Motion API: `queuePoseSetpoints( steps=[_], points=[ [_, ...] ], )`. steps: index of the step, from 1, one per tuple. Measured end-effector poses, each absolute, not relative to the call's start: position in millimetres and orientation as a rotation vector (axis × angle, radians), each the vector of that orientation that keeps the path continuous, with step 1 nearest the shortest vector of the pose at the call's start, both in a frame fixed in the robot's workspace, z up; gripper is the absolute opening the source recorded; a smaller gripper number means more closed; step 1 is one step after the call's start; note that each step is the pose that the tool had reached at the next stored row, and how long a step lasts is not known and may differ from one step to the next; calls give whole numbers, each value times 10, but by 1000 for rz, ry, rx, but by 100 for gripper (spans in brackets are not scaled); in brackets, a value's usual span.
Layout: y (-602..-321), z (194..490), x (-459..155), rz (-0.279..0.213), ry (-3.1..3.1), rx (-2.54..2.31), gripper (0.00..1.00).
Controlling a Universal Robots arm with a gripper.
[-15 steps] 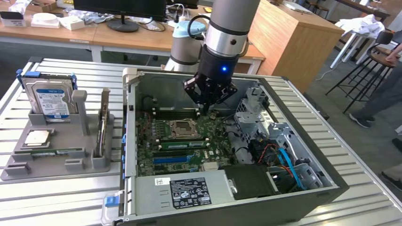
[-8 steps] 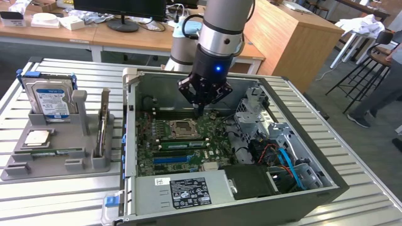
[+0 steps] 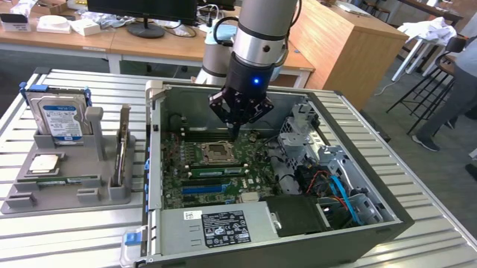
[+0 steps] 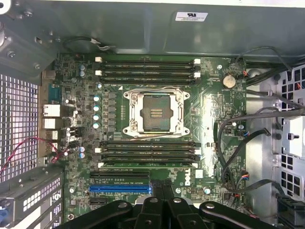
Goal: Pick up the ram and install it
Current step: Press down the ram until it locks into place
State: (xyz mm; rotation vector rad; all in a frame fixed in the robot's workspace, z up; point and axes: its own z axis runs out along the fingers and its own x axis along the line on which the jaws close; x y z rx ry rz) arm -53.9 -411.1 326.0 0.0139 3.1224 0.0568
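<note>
Exterior view: we see our black gripper [image 3: 234, 135], fingers pressed together and empty, pointing straight down over the green motherboard [image 3: 216, 173]; the thin green ram stick [image 3: 57, 181] lies in the grey holder [image 3: 67, 192], well apart.

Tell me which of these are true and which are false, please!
1. The gripper hangs over the open computer case. True.
2. The fingers are holding the ram. False: the fingers are shut on nothing, and the ram lies in the grey holder beside the case.
3. The processor socket on the motherboard is empty. True.
4. The hard drive lies flat inside the case. False: it stands upright in the grey holder, outside the case.
</note>
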Motion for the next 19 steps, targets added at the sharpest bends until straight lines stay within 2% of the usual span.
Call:
queuePoseSetpoints(
  steps=[19],
  points=[
    [-4111, 3258, -541, 56, 3122, 48, 10]
  ],
)
